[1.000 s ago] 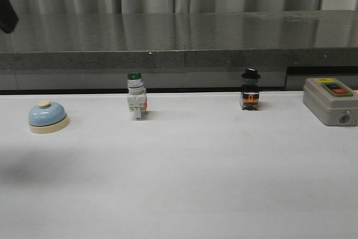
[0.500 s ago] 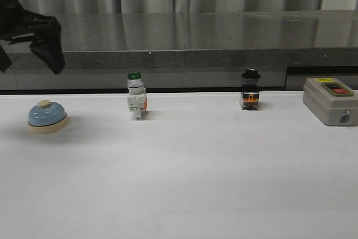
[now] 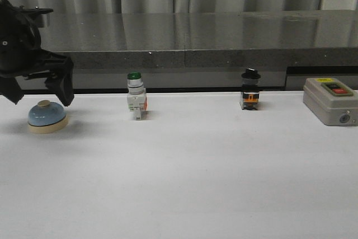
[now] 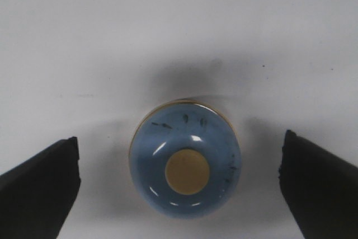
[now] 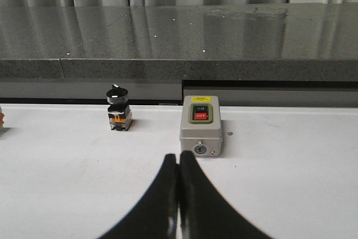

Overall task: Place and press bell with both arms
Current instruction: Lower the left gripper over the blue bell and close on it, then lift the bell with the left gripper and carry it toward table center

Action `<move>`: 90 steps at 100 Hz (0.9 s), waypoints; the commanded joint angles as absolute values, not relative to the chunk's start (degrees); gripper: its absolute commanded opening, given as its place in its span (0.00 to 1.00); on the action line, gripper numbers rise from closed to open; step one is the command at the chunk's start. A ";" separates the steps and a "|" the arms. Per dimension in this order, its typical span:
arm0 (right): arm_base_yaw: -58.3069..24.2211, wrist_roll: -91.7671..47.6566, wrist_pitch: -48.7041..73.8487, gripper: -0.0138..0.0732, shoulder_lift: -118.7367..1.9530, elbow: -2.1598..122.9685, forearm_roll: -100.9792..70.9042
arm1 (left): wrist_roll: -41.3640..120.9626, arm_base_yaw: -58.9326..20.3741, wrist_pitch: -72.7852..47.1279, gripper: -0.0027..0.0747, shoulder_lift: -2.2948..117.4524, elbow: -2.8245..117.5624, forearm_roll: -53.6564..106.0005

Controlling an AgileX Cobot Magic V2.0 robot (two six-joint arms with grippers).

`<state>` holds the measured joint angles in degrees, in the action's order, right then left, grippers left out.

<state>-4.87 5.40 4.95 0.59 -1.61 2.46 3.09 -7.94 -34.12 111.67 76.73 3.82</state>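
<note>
Overhead, left end effector [image 4: 179, 186] spread, straddling bell [image 4: 186, 166]; untouched

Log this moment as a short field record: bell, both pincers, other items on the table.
bell: light-blue dome, upright on the white table, far left, untouched
left pincer: open, fingers either side of the bell, above it
right pincer: shut, empty, pointing toward the grey switch box
other items: green-capped switch, black-knob switch
</note>
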 commanded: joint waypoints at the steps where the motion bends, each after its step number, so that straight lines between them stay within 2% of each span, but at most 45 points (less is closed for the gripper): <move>1: -4.45 4.95 0.33 0.08 1.74 -0.50 2.61 | 2.75 -8.35 -31.44 0.93 109.79 78.67 4.15; 34: -4.45 4.95 0.33 0.08 1.74 -0.50 2.61 | 2.75 -8.35 -31.04 0.91 113.14 78.67 4.15; 46: -4.45 4.95 0.33 0.08 1.74 -0.50 2.61 | 2.75 -8.35 -31.04 0.77 113.14 78.67 4.15; 58: -4.45 4.95 0.33 0.08 1.74 -0.50 2.61 | 2.75 -8.35 -31.63 0.52 113.14 78.67 4.15; 68: -4.45 4.95 0.33 0.08 1.74 -0.50 2.61 | 2.88 -8.35 -32.74 0.37 112.99 78.67 3.89; 75: -4.45 4.95 0.33 0.08 1.74 -0.50 2.61 | 2.88 -8.35 -33.67 0.32 112.51 78.67 3.80; 90: -4.45 4.95 0.33 0.08 1.74 -0.50 2.61 | 2.88 -8.35 -37.15 0.31 109.83 78.67 3.80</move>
<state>-4.87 5.40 4.95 0.59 -1.61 2.46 3.09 -7.94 -36.16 115.17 77.27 3.69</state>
